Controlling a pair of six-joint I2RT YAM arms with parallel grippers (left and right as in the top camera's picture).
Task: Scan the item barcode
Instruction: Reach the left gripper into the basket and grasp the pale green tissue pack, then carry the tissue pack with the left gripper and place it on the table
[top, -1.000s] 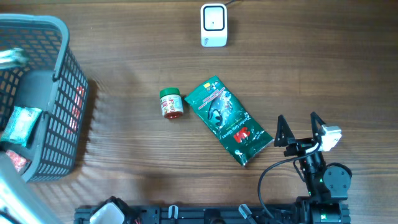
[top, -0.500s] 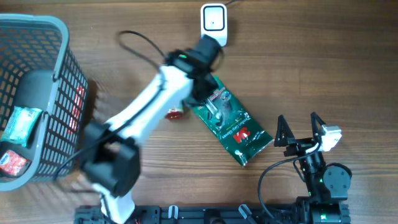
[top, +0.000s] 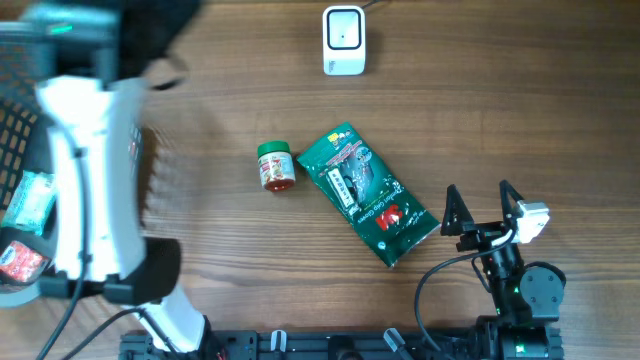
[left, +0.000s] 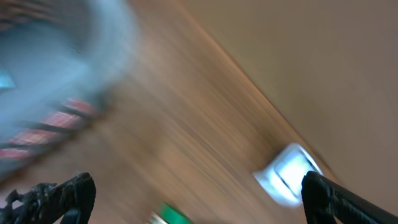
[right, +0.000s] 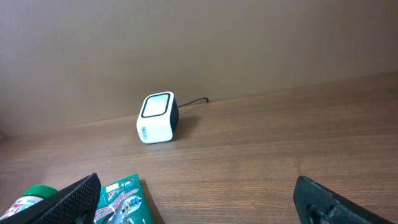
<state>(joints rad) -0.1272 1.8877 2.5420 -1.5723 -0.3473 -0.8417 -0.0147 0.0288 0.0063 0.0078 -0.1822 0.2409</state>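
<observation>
My left arm (top: 85, 150) sits over the basket (top: 18, 120), with the left gripper (left: 198, 198) spread wide and empty. The right gripper (right: 199, 202) is parked, just as wide, holding nothing. The green pouch (top: 367, 192) and jar (top: 275, 165) lie on the table (top: 520, 90) below the scanner (top: 343, 40). I judge this the fetch step — next I drop onto a packet (top: 30, 200) in the basket, pinch it, and turn its barcode to the scanner.

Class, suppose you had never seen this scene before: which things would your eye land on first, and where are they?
The green pouch lying slantwise in the middle of the wooden table stands out first, with a small green-lidded jar just to its left. The white scanner sits at the far edge, and a blurred white left arm looms over the basket at the left.
</observation>
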